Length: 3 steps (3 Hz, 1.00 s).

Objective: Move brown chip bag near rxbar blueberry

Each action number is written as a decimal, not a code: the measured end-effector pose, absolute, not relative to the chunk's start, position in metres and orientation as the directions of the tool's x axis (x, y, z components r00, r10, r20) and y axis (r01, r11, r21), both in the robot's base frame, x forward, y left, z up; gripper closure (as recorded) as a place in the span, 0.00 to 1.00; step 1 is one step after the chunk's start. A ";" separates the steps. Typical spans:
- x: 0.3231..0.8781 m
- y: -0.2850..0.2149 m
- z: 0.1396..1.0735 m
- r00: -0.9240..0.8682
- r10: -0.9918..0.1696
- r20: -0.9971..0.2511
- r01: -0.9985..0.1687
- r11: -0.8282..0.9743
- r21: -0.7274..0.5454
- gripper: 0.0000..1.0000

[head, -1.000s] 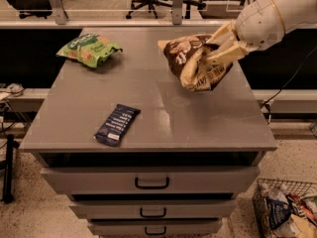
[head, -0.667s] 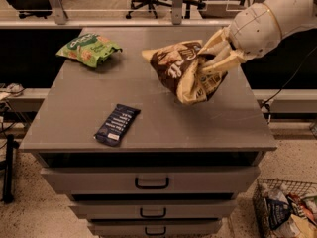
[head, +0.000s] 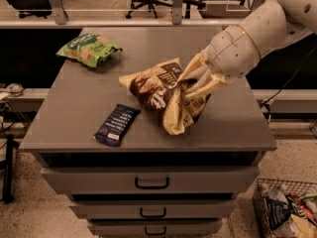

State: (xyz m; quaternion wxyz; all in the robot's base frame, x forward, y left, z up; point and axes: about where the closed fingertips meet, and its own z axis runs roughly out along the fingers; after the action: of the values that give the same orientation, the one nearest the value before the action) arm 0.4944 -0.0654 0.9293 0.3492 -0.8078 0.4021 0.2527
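Holding the brown chip bag (head: pixel 156 95) clamped in our gripper (head: pixel 195 86), low over the middle of the cabinet top (head: pixel 74 113). The blueberry bar (head: pixel 117 124) lies just left of the bag's lower end, long axis diagonal; we judge a short leftward shift suffices.
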 end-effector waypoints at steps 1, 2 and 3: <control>0.489 -0.048 0.912 0.550 -0.479 -0.685 -0.823 -0.448 -0.348 1.00; 0.498 -0.042 0.902 0.536 -0.506 -0.676 -0.836 -0.432 -0.339 0.82; 0.514 -0.045 0.899 0.525 -0.537 -0.660 -0.847 -0.401 -0.348 0.57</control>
State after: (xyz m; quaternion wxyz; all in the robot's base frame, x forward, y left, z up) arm 0.5142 -0.0448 0.8992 0.3387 -0.8050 0.4301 0.2288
